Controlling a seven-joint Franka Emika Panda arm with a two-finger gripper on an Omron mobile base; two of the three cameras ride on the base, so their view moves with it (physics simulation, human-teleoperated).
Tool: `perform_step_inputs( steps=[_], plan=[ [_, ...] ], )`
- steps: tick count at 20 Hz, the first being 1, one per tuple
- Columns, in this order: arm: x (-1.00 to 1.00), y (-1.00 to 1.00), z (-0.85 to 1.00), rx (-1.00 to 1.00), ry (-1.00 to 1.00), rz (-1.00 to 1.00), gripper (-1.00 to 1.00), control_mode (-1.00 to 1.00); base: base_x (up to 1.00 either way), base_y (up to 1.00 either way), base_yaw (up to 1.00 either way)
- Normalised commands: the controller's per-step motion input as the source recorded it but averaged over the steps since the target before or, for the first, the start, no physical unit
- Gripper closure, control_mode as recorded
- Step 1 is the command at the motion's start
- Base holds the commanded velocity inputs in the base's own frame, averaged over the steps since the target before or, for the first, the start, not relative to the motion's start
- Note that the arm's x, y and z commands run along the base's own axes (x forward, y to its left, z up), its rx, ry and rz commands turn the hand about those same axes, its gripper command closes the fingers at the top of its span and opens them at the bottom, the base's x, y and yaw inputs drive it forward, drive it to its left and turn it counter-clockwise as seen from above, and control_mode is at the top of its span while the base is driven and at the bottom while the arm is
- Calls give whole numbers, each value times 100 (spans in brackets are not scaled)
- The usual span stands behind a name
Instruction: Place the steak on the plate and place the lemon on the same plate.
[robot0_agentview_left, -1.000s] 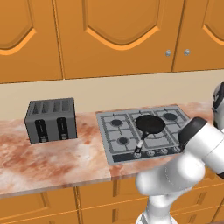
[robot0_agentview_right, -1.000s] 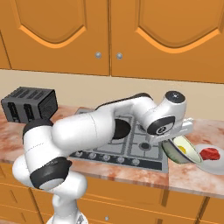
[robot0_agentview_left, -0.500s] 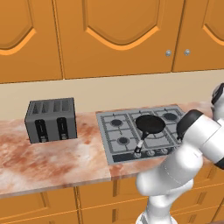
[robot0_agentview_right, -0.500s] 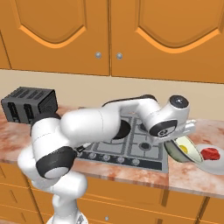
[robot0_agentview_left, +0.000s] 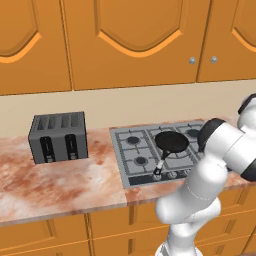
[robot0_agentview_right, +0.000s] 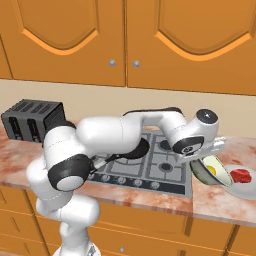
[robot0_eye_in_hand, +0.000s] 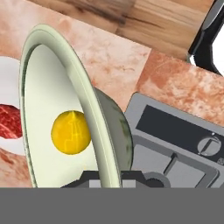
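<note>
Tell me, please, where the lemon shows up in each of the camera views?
Left base view: not in this picture.
Right base view: the lemon lies far right, inside the tilted bowl, left of the steak.
Hand view: the lemon sits left of centre, inside the bowl seen edge-on, with the steak at the left edge.
Shared landmark: the stove.
</note>
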Motion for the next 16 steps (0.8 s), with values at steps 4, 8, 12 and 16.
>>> perform_step_inputs(
  steps=[4, 8, 12, 16],
  plan=[
    [12, -10, -6, 2, -4, 0, 100, -100, 0, 0, 0],
    [18, -9, -4, 0, -3, 0, 100, -100, 0, 0, 0],
    [21, -11, -4, 1, -2, 0, 100, -100, 0, 0, 0],
    [25, -11, -10, 1, 0, 0, 100, -100, 0, 0, 0]
  ],
)
